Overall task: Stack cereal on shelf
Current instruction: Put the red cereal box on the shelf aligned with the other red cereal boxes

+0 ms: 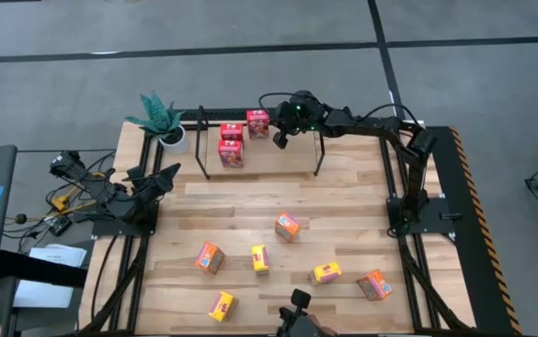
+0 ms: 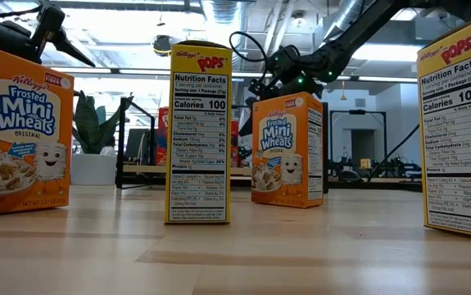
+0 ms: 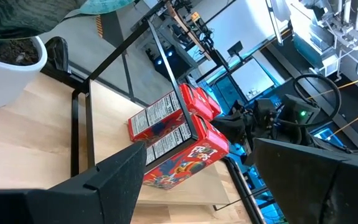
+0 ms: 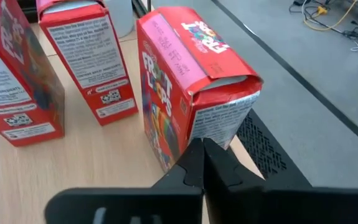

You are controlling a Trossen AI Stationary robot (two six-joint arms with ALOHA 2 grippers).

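My right gripper [image 4: 202, 163] is clenched empty just beside a red cereal box [image 1: 257, 123] on the shelf [image 1: 317, 150], top centre. My left gripper [image 1: 163, 178] waits released, left.

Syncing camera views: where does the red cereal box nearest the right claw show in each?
High: red box on the shelf, beside the right claw.
Low: cannot tell; yellow box blocks the shelf.
Left wrist: cannot tell which red box.
Right wrist: centre, just past the shut claw.
Shared landmark: white plant pot.
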